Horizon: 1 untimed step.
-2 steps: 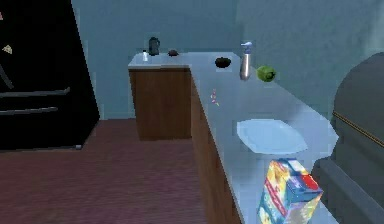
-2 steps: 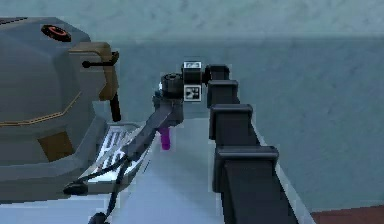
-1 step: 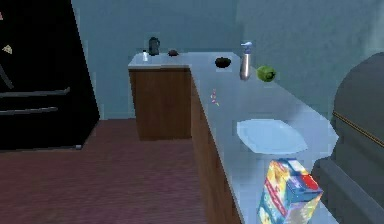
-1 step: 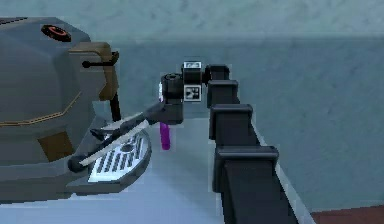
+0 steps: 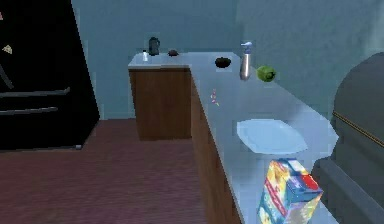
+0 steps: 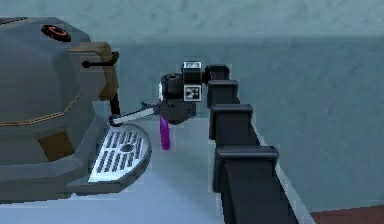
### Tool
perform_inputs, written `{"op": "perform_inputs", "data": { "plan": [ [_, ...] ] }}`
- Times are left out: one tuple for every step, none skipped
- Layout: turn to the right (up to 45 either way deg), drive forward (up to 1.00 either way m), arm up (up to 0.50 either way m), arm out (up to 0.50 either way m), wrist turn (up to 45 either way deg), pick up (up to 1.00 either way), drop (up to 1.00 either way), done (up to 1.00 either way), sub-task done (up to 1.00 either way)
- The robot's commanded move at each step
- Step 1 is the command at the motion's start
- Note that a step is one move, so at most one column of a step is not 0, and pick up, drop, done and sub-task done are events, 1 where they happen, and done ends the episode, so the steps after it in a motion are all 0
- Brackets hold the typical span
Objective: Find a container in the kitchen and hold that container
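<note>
In the arm side view my gripper (image 6: 130, 116) reaches from the dark arm bar (image 6: 244, 150) toward a grey coffee machine (image 6: 50, 100), its thin fingers just above the machine's drip tray (image 6: 120, 155). A slim purple thing (image 6: 163, 135) stands or hangs under the gripper's dark body, over the pale countertop. I cannot tell whether the gripper holds anything. In the forward view a black bowl (image 5: 222, 62) and a pale upright bottle (image 5: 245, 58) sit at the counter's far corner.
A black fridge (image 5: 40, 75) stands at the forward view's left, with red-brown floor before it. The L-shaped counter (image 5: 215, 100) carries a dark kettle-like thing (image 5: 154, 45), a green apple (image 5: 266, 73), a white plate (image 5: 270, 133), a colourful box (image 5: 288, 192) and the coffee machine (image 5: 362, 110).
</note>
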Motion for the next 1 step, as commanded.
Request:
{"op": "perform_inputs", "data": {
  "plan": [
    [0.0,0.0,0.0,0.0,21.0,0.0,0.0,0.0,0.0]
  ]
}}
